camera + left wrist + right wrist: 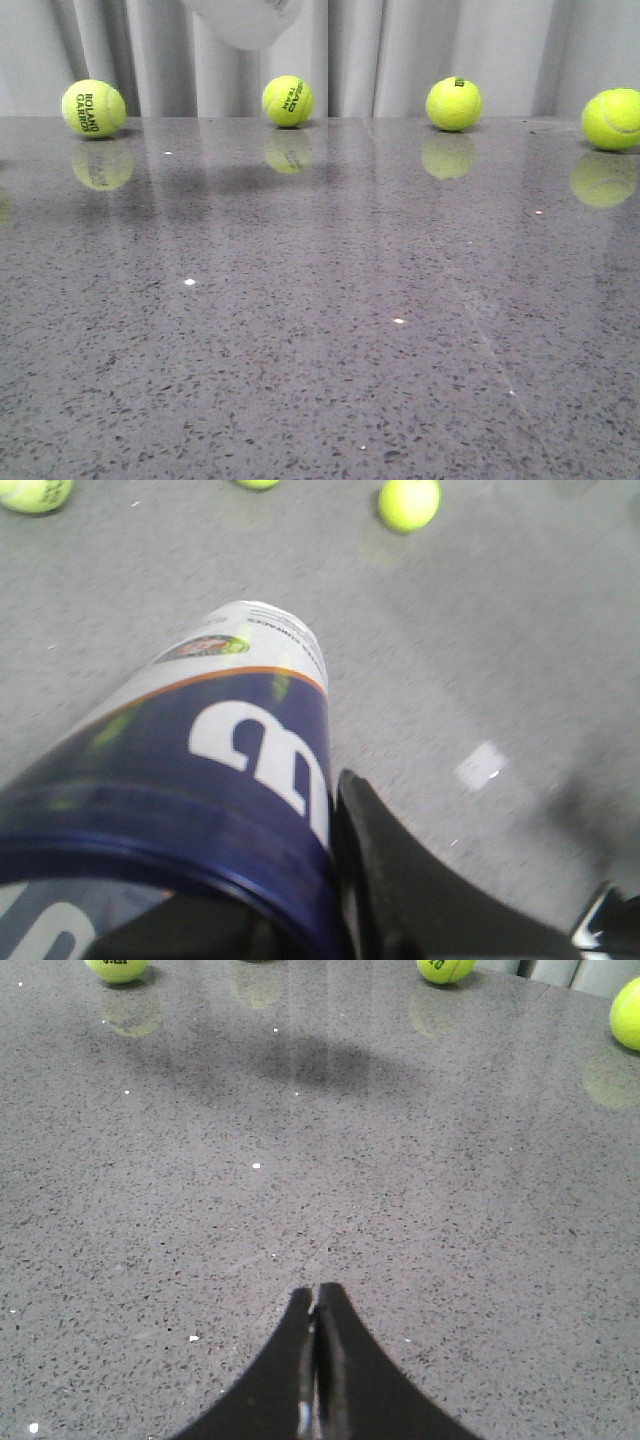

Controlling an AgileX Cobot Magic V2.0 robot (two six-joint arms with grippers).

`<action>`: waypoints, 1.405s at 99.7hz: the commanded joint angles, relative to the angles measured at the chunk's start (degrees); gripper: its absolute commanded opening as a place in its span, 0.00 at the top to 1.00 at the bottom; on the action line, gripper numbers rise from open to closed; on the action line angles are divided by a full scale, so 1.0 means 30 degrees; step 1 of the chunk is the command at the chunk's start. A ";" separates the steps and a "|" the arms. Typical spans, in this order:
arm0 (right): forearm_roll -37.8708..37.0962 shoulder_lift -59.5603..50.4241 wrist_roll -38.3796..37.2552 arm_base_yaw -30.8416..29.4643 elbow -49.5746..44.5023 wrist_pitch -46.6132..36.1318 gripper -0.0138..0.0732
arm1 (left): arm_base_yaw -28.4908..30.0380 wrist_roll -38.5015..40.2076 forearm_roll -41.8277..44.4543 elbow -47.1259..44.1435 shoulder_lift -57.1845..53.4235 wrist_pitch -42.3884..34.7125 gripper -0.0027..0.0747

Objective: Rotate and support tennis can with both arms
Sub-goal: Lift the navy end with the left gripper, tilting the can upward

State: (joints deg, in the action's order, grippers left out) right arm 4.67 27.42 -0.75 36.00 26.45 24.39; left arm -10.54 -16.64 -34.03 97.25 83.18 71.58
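The tennis can [215, 770] fills the left wrist view, with its navy band, white letter, orange stripe and white label end. My left gripper [200, 825] is shut on the tennis can. One black finger [400, 880] presses its side and the other finger is hidden behind the can. In the front view only the can's white rounded end [245, 20] shows at the top edge, held high above the table. My right gripper [317, 1295] is shut and empty, above bare grey tabletop, apart from the can. Neither gripper shows in the front view.
Several yellow tennis balls stand in a row along the far edge of the grey speckled table [320, 330], at the left [93, 108], centre [288, 100] and right [454, 103]. Grey curtains hang behind. Balls also show in the right wrist view [446, 968].
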 commanded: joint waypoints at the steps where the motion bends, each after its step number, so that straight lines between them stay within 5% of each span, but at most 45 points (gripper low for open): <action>1: -0.0071 -0.0007 0.0061 -0.0118 0.0516 -0.1540 0.92 | -0.0814 0.1272 0.1655 0.0619 -0.1120 0.0609 0.99; 13: -0.0071 -0.0007 0.0061 -0.0118 0.0516 -0.1540 0.92 | -0.1766 0.1671 0.3648 0.0305 -0.1691 0.0609 0.99; 68: -0.0071 -0.0007 0.0061 -0.0118 0.0516 -0.1540 0.92 | -0.3307 0.1671 0.4638 -0.3871 -0.1897 0.0609 0.98; 78: -0.0071 -0.0007 0.0061 -0.0118 0.0516 -0.1540 0.92 | -0.3307 0.1671 0.4638 -0.3871 -0.1897 0.0609 0.88; 102: -0.0071 -0.0007 0.0061 -0.0118 0.0516 -0.1540 0.92 | -0.3307 0.1671 0.4638 -0.3674 -0.1897 0.0609 0.44; 140: -0.0071 -0.0007 0.0061 -0.0118 0.0516 -0.1540 0.92 | -0.3444 0.1671 0.3605 -0.2044 -0.0685 0.0609 0.42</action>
State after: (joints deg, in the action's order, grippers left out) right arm 4.67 27.42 -0.75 36.00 26.45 24.39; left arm -20.05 -12.17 -20.01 87.90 81.64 72.25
